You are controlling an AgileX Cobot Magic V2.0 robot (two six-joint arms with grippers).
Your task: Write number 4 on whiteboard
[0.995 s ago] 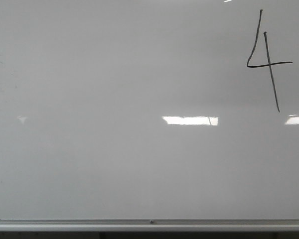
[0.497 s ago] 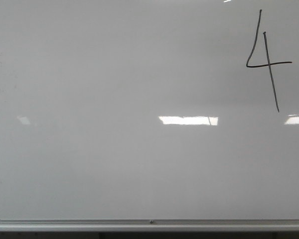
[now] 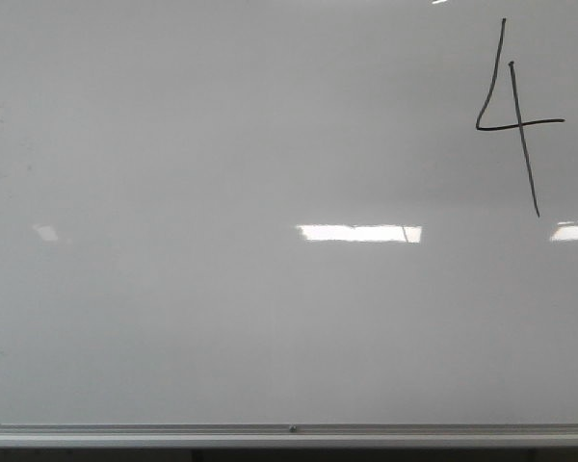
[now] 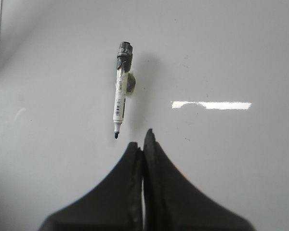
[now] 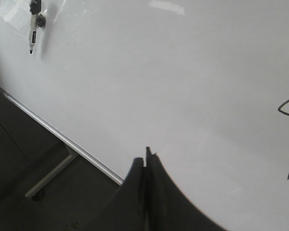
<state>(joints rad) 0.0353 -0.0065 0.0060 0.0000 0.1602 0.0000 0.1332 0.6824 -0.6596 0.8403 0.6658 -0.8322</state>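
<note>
Black number 4 [image 3: 515, 120] upper right of glossy whiteboard [image 3: 222, 318]. Marker [image 4: 120, 96] stuck on board, likely light, slick; grip mid-barrel. Left tool [image 4: 143, 144], right tool [image 5: 147, 159] closed, empty.

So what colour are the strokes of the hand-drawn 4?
Black, thin hand-drawn number 4 on the glossy pale whiteboard; clearest in the front view.

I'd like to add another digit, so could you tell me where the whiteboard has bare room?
The whiteboard is bare left of the number 4 and below it to the bottom rail. Only the upper right corner is taken; a marker hangs elsewhere.
</note>
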